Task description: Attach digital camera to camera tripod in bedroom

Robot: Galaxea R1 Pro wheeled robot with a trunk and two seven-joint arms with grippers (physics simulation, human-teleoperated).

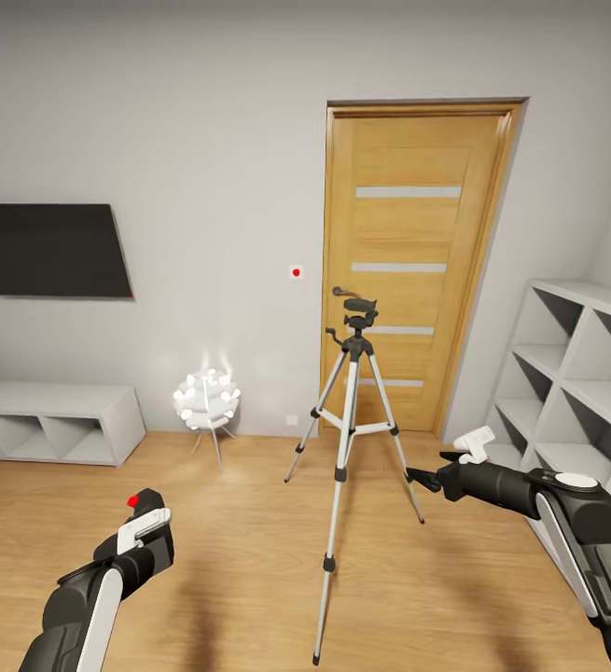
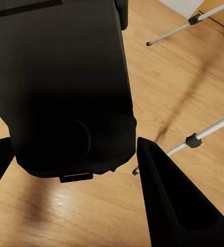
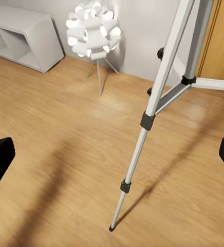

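The head view looks forward and slightly down from standing height, facing a wooden door [image 1: 412, 261] at upper centre, with the camera tripod [image 1: 347, 439] mid-frame and both arms at the lower corners. The left wrist view looks steeply down at the wood floor [image 2: 189, 67] from close range, the digital camera [image 2: 60, 87] pressed near the lens; tripod legs cross its upper right. The right wrist view sits low, facing a tripod leg [image 3: 143, 123] nearby. It shares the ball-shaped floor lamp [image 3: 93, 28] and low shelf unit [image 3: 24, 36] with the head view.
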